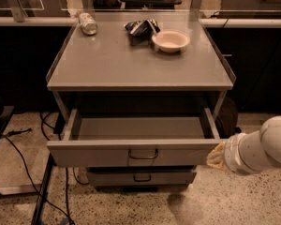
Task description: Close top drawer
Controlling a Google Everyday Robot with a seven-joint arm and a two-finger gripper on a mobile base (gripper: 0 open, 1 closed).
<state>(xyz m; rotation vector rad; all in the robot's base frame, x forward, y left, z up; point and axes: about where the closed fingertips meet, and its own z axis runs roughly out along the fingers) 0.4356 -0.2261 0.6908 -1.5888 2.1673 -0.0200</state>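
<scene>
The top drawer (pixel 98 153) of a grey metal cabinet is pulled far out. Its shallow tray (pixel 138 127) shows nothing inside. A rectangular loop handle (pixel 143 154) sits at the middle of its flat front panel. A slimmer drawer (pixel 141 176) below it is nearly shut. My arm (pixel 260 151) comes in from the right edge. The gripper (pixel 215 156) is at the right end of the top drawer's front panel, touching or almost touching it. Its fingers are visible beyond the wrist.
On the cabinet top (pixel 136 60) lie a tipped can (pixel 88 23), a crumpled dark bag (pixel 140 28) and a white bowl (pixel 171 41). Dark counters flank the cabinet. Cables (pixel 23 165) trail on the speckled floor at left.
</scene>
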